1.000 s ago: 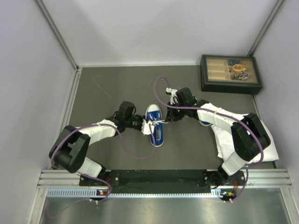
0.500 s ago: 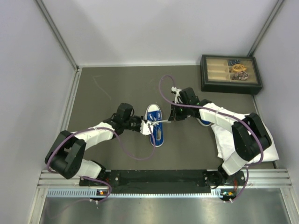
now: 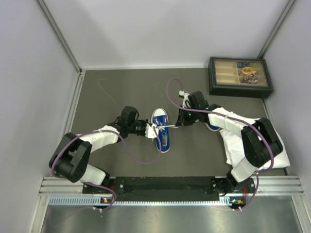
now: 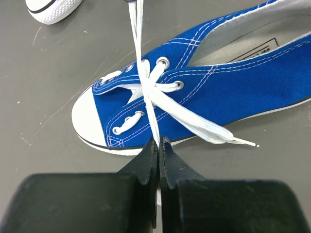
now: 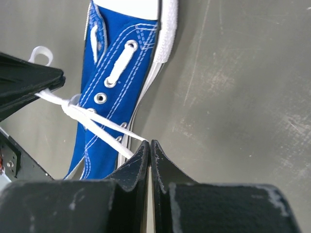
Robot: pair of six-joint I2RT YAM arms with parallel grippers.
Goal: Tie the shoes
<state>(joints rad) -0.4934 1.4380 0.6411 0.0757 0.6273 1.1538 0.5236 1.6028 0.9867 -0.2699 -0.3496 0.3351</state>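
Grey tabletop [image 3: 116, 97], w/ the blue shoe [image 3: 161, 129] lying mid-table btwn my two arms, toe pointing away from the bases. My L gripper [image 4: 159, 145] is clamped tight on one strand of the lace [image 4: 146, 91] just beside the shoe's sole. My R gripper [image 5: 149, 144] is pinched closed on the other strand at the opposite side; second shoe [image 4: 51, 7] sits nearby, not touching.

The second sneaker [image 4: 51, 6] is cut off, seemingly only its toe showing.
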